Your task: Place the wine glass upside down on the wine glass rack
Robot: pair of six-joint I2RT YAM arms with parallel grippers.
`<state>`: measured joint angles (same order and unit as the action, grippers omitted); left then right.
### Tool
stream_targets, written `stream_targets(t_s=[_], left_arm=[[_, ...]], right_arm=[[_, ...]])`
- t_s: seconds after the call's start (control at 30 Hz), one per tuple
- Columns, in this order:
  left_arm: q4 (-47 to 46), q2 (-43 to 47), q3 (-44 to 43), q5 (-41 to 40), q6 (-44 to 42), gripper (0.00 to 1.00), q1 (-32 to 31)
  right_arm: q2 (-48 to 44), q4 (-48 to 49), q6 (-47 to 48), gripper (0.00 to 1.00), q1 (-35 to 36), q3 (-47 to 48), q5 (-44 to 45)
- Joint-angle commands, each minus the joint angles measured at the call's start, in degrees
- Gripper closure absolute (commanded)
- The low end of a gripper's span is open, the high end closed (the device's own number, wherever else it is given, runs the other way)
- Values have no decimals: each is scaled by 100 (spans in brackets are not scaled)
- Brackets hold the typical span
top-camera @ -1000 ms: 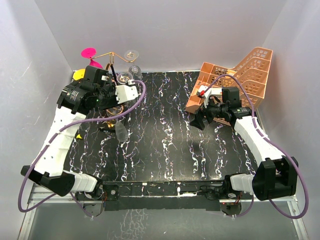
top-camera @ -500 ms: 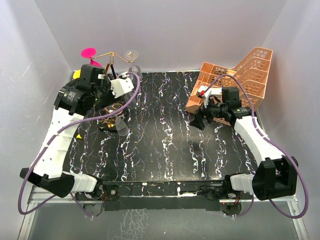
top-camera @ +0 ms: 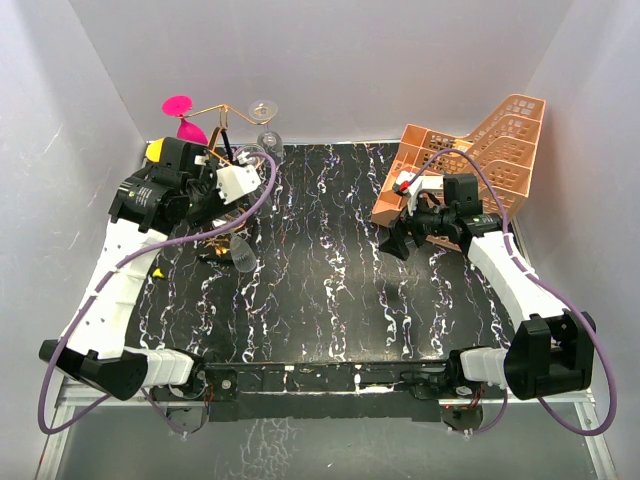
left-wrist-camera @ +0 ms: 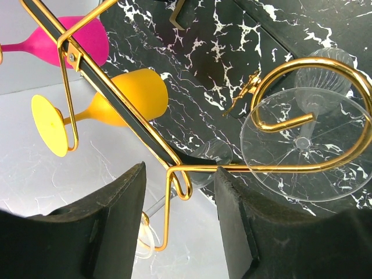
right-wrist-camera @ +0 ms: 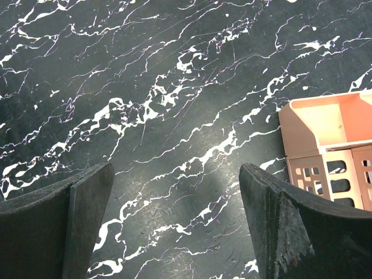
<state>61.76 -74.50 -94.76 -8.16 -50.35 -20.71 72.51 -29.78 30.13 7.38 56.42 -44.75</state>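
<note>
The gold wire wine glass rack stands at the back left; its arms fill the left wrist view. A clear wine glass hangs upside down with its foot in a curled scroll end and its bowl below; it also shows in the top view. A pink glass, a yellow glass and another clear glass hang on other arms. My left gripper is open and empty, its jaws either side of a small wire loop, apart from the glass. My right gripper is open and empty over the black marble table.
An orange perforated tray rack stands at the back right, its corner beside my right gripper. Two more clear glasses hang on the far side of the wire rack. White walls close in the back and sides.
My left gripper has drawn back a little to the left, away from the clear glass, which stays hanging on the scroll. The right arm has not moved.
</note>
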Motion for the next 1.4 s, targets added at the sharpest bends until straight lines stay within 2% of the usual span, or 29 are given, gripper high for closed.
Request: stream_targets(t_s=[0.0,0.53,1.37], left_arm=[[85,147,-45,229,117,51,19],[371,140,-347,548,166,51,20],[377,137,-298,1353,414,51,12]], right_arm=[[0,130,98,1,-14,132,-40],[35,122,98,1,-18,140,-33],[35,113,106,2,-14,142,-25]])
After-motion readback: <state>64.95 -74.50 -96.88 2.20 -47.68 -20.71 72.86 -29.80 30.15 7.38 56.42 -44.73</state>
